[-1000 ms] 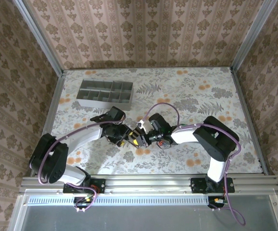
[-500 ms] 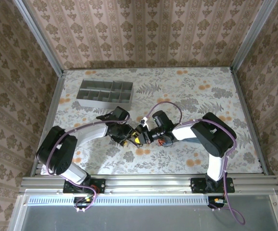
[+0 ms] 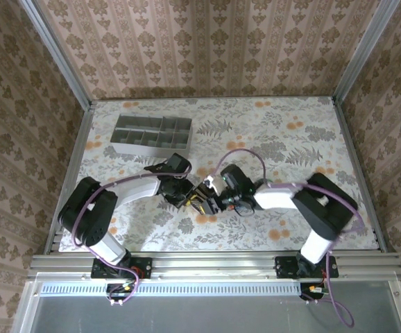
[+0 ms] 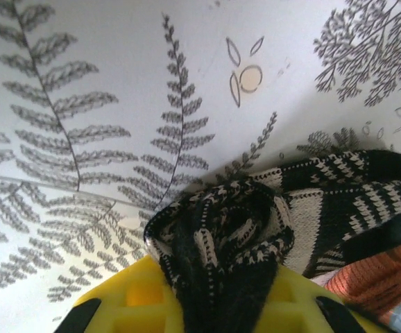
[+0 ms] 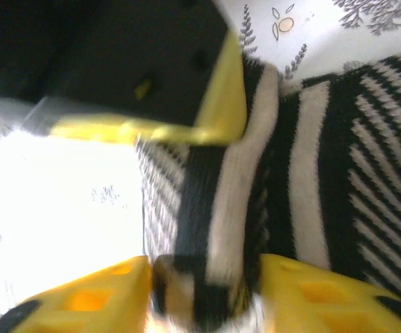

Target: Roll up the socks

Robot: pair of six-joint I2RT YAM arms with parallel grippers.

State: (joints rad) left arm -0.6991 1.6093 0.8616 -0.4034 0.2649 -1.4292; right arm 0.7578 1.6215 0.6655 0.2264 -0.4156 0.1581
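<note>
I'm pinching the bunched end of the black-and-cream striped knit sock (image 4: 339, 201) in my left gripper (image 4: 214, 305); its length is trailing toward my right gripper (image 5: 200, 291), which is letting go of it.

Tray (image 3: 152, 147) stands beyond the socks (image 3: 198, 200); right tabletop (image 3: 304, 132) open.

The fern-printed table (image 3: 291, 139) bears a grey compartment tray (image 3: 152, 134) far-left and bunched socks (image 4: 311, 201) mid-front

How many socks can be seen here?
2. The black-and-cream sock is gripped by the left hand; the other sock, orange-cuffed, lies beside it, mostly hidden.
</note>
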